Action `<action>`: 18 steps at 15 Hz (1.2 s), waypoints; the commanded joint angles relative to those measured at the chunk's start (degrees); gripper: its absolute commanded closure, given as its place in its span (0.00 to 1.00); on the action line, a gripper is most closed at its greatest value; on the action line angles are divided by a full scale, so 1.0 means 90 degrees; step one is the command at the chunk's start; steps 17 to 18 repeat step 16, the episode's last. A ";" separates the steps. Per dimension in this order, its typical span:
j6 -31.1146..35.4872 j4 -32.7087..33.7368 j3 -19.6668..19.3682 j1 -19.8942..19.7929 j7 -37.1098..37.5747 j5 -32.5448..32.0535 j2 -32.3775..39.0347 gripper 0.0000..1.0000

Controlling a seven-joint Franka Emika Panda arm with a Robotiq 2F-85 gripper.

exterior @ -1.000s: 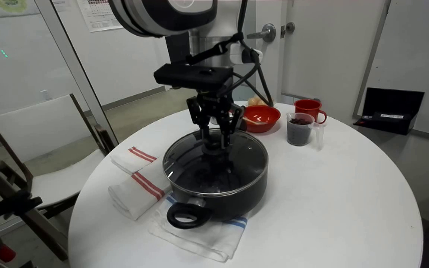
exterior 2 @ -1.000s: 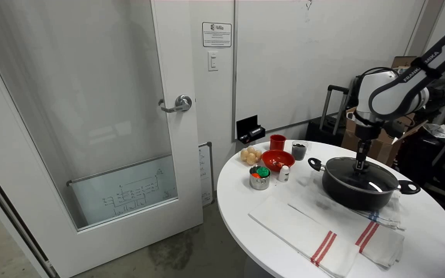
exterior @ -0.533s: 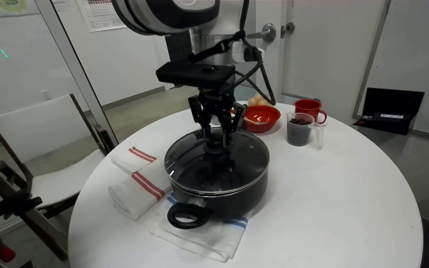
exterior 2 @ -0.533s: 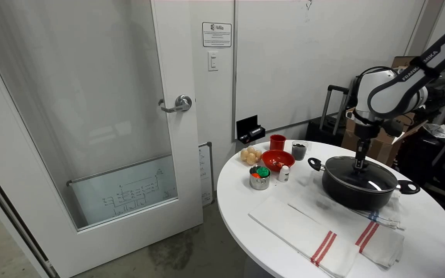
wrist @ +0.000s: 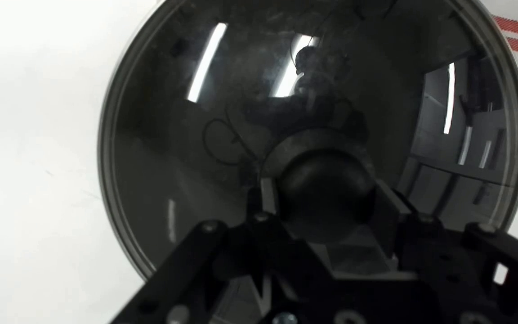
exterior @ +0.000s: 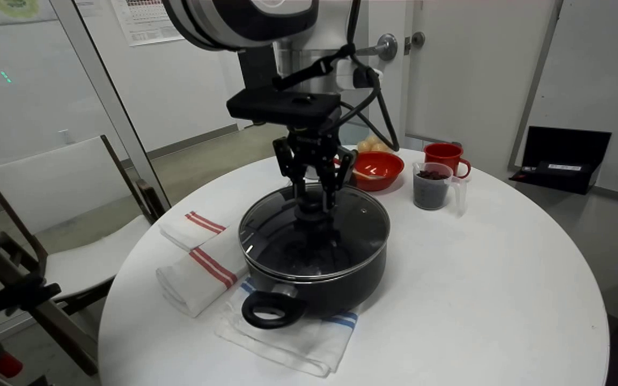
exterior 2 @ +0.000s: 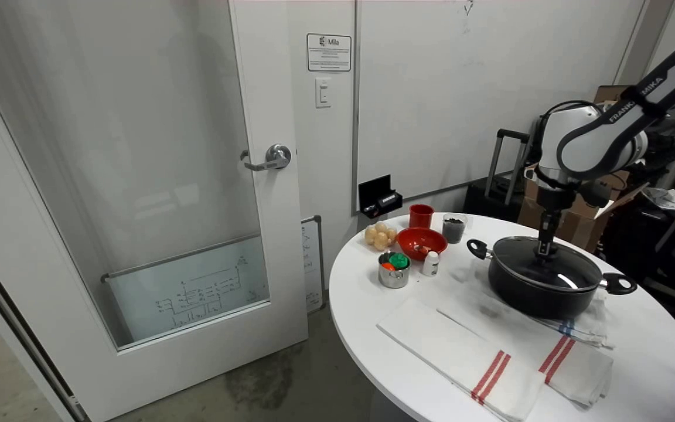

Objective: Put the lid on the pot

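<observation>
The clear glass lid [exterior: 271, 238] lies level over the black pot [exterior: 336, 297], its metal rim close along the pot's rim. In that view the lid looks shifted slightly to the right. Both also show in an exterior view, the lid [exterior 2: 516, 255] over the pot [exterior 2: 534, 300]. I cannot tell whether the rims touch all round. My gripper [exterior: 313, 202] points down, its two fingers shut on the lid's dark knob. In the wrist view the gripper [wrist: 328, 198] has a finger against each side of the knob. There the lid [wrist: 173, 148] hides the pot.
The pot stands on a blue-striped towel [exterior: 287, 343]. Red-striped towels [exterior: 201, 273] lie beside it. A red bowl [exterior: 379, 169], a measuring cup [exterior: 429, 190] and a red mug [exterior: 444, 154] stand behind. A metal cup [exterior 2: 393, 275] and white bottle [exterior 2: 430, 264] are near the bowl.
My gripper and the lid have shifted together a little to the right and slightly up in an exterior view. The pot has barely moved. The fingers have stayed on the knob.
</observation>
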 commanded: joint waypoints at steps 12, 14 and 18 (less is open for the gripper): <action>-0.0036 0.0340 -0.0039 0.0102 -0.0002 0.0063 0.0097 0.00; -0.0025 0.0336 -0.0043 0.0104 0.0003 0.0060 0.0092 0.00; -0.0005 0.0320 -0.0052 0.0115 0.0015 0.0050 0.0084 0.00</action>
